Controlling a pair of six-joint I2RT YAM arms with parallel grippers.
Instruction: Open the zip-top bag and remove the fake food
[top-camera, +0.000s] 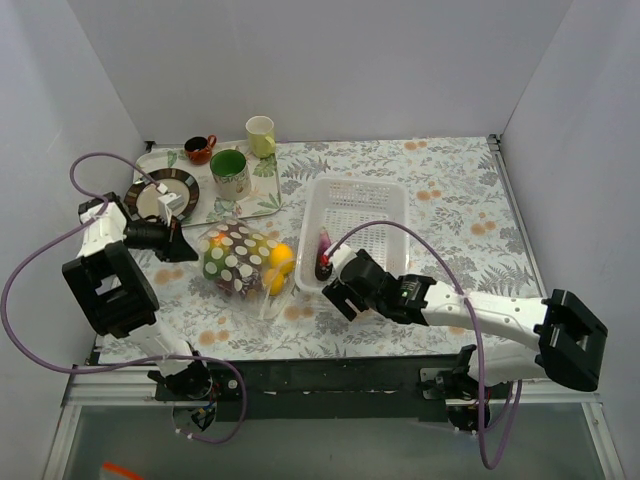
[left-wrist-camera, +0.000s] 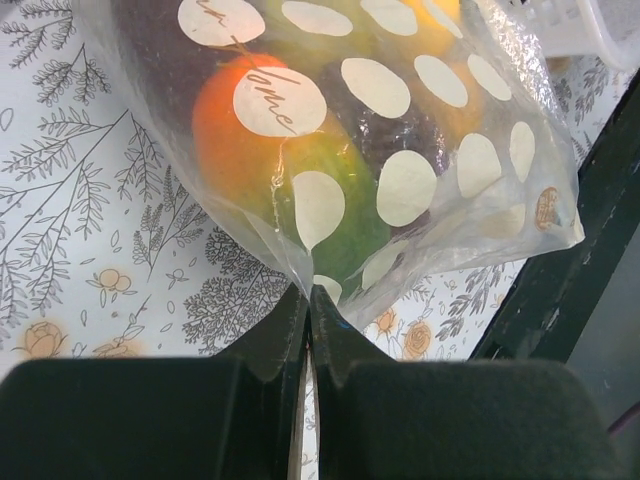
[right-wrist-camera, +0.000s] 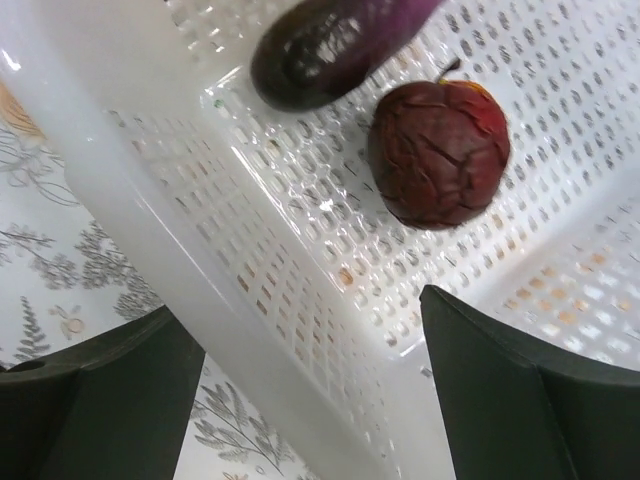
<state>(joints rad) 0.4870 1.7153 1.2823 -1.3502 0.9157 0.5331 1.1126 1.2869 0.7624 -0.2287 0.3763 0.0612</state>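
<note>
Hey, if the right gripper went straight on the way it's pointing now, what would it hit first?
Most likely the white basket: the open right gripper points at its perforated wall and floor. The dark red fruit lies a little farther in, off to one side, though depth is hard to judge.

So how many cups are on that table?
3: a red mug and a green-lined mug on the tray, a pale yellow cup at its far right corner.
</note>
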